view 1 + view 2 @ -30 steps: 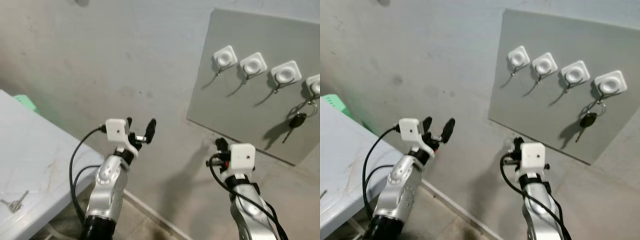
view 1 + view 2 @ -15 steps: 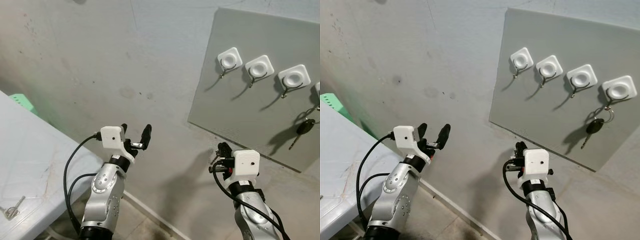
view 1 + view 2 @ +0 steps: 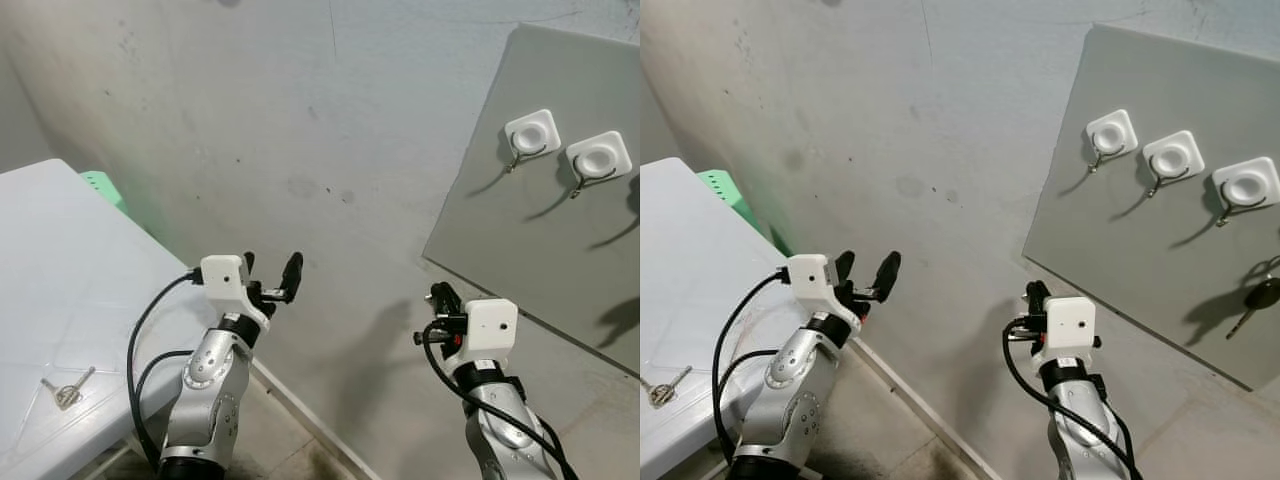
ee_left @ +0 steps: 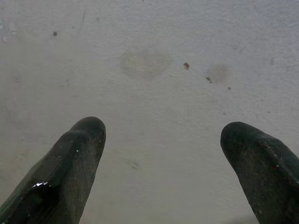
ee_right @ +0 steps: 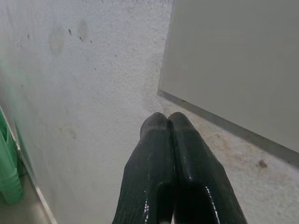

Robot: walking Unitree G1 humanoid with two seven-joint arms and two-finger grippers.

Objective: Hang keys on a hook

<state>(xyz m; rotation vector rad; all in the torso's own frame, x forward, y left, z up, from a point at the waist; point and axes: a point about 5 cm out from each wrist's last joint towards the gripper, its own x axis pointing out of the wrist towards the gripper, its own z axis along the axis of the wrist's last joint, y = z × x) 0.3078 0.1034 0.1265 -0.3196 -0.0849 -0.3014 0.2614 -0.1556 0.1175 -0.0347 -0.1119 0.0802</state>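
**With One Key Hung, Another Waits on the Worktop**

While a dark key [image 3: 1262, 294] already dangles from the last hook on the grey board [image 3: 1140, 240], a second set of keys [image 3: 64, 389] lies flat on the white worktop [image 3: 60, 270], well apart from the board and from both arms. Three white hooks [image 3: 1172, 157] on the board hang bare beside the occupied one. The left gripper [image 3: 270, 275] is raised between worktop and board, its fingers spread wide and holding nothing, pointed at the bare concrete wall [image 3: 300, 120]. The right gripper [image 3: 1033, 297] is lifted just below the board's lower corner, its fingers [image 5: 173, 154] pressed together on a key. A green crate [image 3: 725, 190] sits by the wall behind the worktop. Judged from this, the job is partly done at best: the worktop keys are untouched, and what remains there is to reach them, pick them up, carry them to the board and slip the ring over a free hook.
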